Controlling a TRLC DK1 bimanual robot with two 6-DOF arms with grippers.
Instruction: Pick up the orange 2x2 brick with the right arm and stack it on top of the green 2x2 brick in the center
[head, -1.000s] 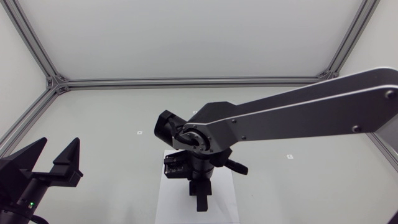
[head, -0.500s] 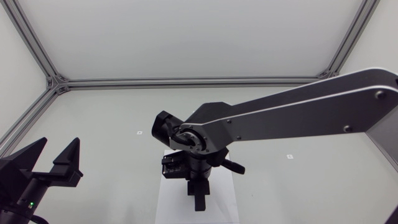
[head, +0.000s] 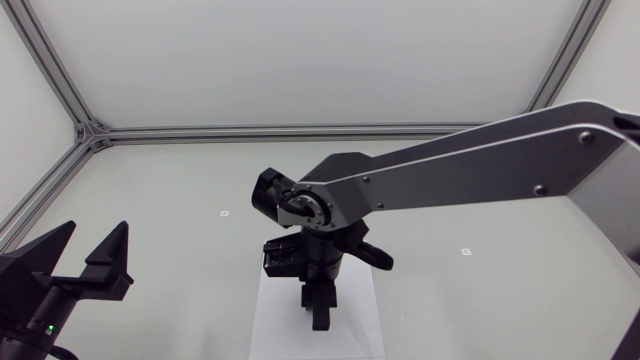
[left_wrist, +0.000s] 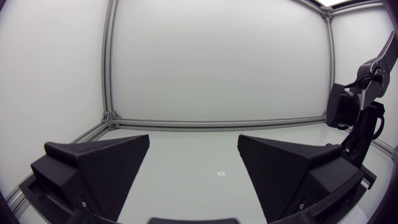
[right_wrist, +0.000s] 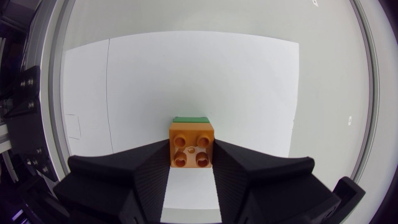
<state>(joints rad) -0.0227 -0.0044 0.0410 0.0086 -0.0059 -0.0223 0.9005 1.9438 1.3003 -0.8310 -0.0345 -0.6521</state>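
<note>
The right arm comes in from the right edge of the head view, with its right tool (head: 318, 314) over the white sheet (head: 362, 325) at the lower centre of the tabletop (head: 180, 240). Seen from its wrist, that tool is clenched on the orange brick (right_wrist: 191, 147) (studs up, one finger against each side). A strip of the green brick (right_wrist: 190, 119) shows just ahead of it; I cannot tell whether they touch. The left tool (head: 92, 238), at lower left, is released, its fingers spread wide.

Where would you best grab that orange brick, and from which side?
By its two flat side walls, coming down from above. The right gripper holds the orange brick just so: one broad finger against each smooth wall, and the four studs on top left free.
</note>
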